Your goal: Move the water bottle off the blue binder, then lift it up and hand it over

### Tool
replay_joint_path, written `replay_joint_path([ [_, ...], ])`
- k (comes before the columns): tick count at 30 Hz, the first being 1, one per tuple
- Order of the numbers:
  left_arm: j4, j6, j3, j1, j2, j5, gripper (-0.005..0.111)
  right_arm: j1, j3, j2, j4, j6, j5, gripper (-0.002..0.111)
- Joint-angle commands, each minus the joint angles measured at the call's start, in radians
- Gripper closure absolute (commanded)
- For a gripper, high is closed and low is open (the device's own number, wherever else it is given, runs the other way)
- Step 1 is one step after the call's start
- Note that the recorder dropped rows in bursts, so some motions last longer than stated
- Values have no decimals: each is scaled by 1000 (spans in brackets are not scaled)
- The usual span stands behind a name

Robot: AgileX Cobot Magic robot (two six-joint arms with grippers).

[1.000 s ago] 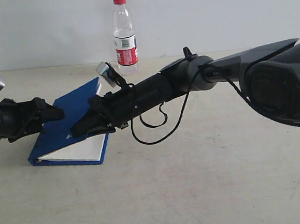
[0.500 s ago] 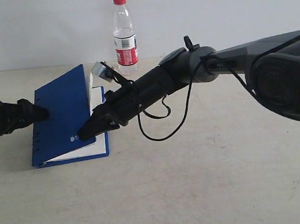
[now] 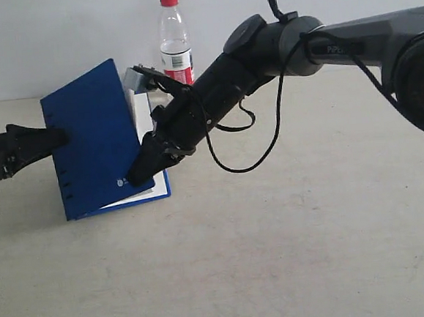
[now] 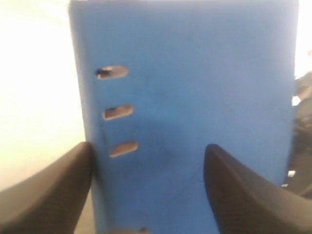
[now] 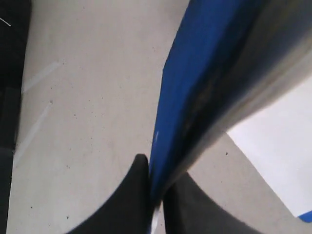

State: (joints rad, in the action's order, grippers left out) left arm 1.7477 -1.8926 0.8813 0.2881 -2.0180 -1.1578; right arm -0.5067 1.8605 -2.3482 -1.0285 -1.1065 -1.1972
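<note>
The blue binder's cover is tipped up steeply, facing left with its lower edge near the table. My right gripper (image 3: 141, 173) is shut on the binder's lower right edge. The right wrist view shows that gripper (image 5: 156, 195) pinching the blue cover (image 5: 204, 73). My left gripper (image 3: 52, 136) is open at the binder's left side, by the spine slots. In the left wrist view the cover (image 4: 195, 97) fills the space past the spread gripper (image 4: 148, 151). The water bottle (image 3: 176, 44) stands upright on the table behind the binder, touched by neither gripper.
White pages (image 3: 143, 109) show behind the raised cover, and also in the right wrist view as white pages (image 5: 282, 146). A black cable (image 3: 259, 151) hangs in a loop under the right arm. A pale wall rises just behind the bottle.
The right gripper has risen and lifted the binder's cover higher. The left gripper has stayed at the binder's left edge. The bottle has not moved.
</note>
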Motion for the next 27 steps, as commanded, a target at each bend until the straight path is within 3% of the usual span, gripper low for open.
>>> replay_joint_path([
  [1,-3,23,9,64,6,-63,47,-3,-14,68,27,-16,-24,108],
  [16,-3,69,9,80,6,-63,47,-3,-153,300,67,-87,-24,108],
  [27,-3,81,9,40,6,-63,47,-3,-165,312,121,-9,-24,108],
])
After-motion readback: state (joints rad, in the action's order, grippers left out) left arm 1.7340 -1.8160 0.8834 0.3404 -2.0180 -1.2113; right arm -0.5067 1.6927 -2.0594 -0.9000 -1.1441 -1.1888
